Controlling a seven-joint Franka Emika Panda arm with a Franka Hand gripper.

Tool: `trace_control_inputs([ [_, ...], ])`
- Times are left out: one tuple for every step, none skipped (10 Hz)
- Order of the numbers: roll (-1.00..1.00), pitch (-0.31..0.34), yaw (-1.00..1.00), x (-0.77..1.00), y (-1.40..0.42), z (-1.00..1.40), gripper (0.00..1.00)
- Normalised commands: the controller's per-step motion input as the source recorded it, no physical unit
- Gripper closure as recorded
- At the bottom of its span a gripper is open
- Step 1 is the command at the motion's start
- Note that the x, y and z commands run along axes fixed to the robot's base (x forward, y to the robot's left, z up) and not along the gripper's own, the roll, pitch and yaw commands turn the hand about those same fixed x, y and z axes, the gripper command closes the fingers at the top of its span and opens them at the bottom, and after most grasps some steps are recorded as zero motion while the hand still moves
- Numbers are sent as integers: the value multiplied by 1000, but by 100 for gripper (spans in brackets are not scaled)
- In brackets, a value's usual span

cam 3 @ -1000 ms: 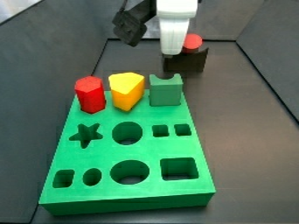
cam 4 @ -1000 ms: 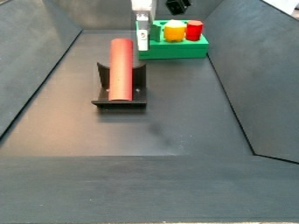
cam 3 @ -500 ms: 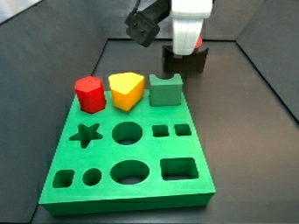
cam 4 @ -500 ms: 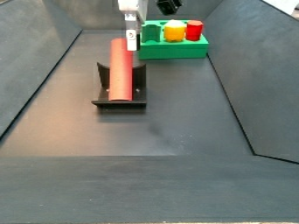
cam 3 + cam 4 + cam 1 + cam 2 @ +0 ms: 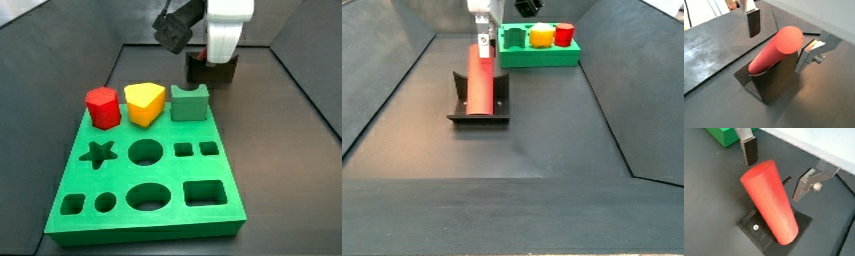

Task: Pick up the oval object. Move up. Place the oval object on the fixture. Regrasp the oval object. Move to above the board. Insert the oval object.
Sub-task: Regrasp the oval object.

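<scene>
The oval object is a smooth salmon-red peg lying in the notch of the dark fixture. It also shows in a wrist view and in a side view. My gripper is open and straddles the peg's far end, with one finger on each side and apart from it. In a side view my gripper hides the peg above the fixture. The green board with its holes lies in front.
On the board's far edge stand a red hexagonal block, a yellow block and a green notched block. Dark walls enclose the floor. In a side view the board is behind the fixture.
My open gripper has moved sideways from beside the peg to over its far end, so that its fingers now straddle it. The peg and fixture have not moved.
</scene>
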Motion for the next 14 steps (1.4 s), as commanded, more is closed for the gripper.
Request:
trace_control_inputs([
  [-48, 249, 57, 349, -12, 7, 0],
  [-51, 249, 58, 286, -13, 9, 0],
  [-50, 245, 61, 242, -12, 1, 0],
  [-43, 244, 66, 205, -12, -1, 0],
  [-38, 249, 66, 151, -14, 7, 0],
  [-39, 254, 65, 110, -15, 7, 0],
  [-41, 251, 64, 93, -15, 7, 0],
  [-50, 237, 65, 91, -10, 4, 0],
  [-52, 235, 66, 92, -10, 3, 0],
  [-53, 233, 65, 93, -11, 3, 0],
  [-53, 232, 64, 93, -12, 2, 0],
  [-52, 232, 64, 93, -12, 2, 0],
  [-52, 231, 63, 93, -12, 2, 0],
  [-51, 231, 62, 93, -12, 2, 0],
])
